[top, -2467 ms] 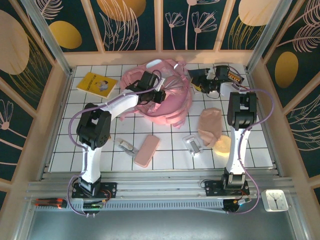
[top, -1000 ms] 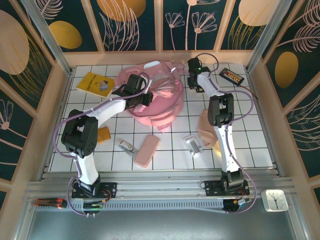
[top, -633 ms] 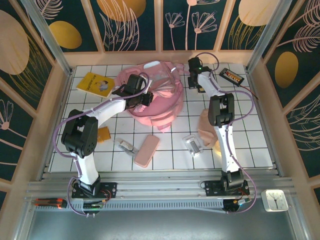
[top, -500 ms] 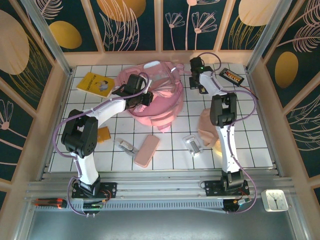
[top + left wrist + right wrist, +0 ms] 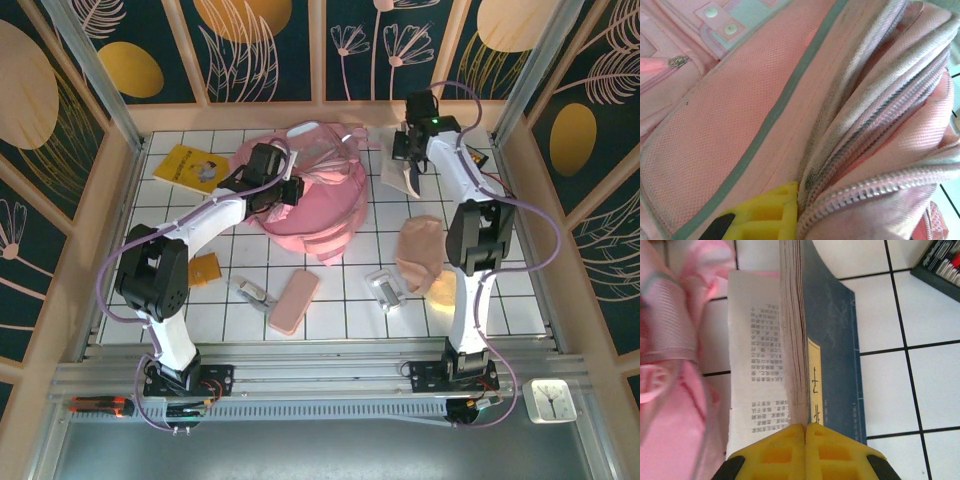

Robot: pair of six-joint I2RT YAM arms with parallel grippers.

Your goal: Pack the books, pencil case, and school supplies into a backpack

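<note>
Top external view: the backpack [image 5: 335, 215] lies at the far middle of the counter [image 5: 520, 265], its mouth open upward. Your left gripper [image 5: 283, 192] sits on the backpack's left rim.

Left wrist view: one yellow finger [image 5: 765, 215] presses against the pink fabric just beside the open zip [image 5: 875, 187]. The zip edge folds over the spot where the other finger would be. Jaws are narrow and pinch the backpack's edge.

Your right gripper [image 5: 411, 166] hangs just right of the backpack, toward its far side.

Right wrist view: jaws are closed tight, and the two yellow pads meet on the edge of the navy book [image 5: 832, 355]. The book opens out from the pinch. Its printed white page lies toward the backpack, and its navy cover with a pale yellow label faces away. A black slab [image 5: 940, 262] lies further right of the backpack, apart from the book.

Everything else you see lies flat on the counter:
- Yellow book [image 5: 195, 168]: left of the backpack, almost touching it.
- Pencil case [image 5: 293, 302]: near side of the backpack, untouched.
- Orange-brown pad [image 5: 205, 270]: near-left of the backpack.
- Silver clip pieces: one [image 5: 255, 293] on the backpack's near side, another [image 5: 385, 288] near-right of it.
- Peach cloth bundle [image 5: 420, 255]: near-right of the backpack.
</note>
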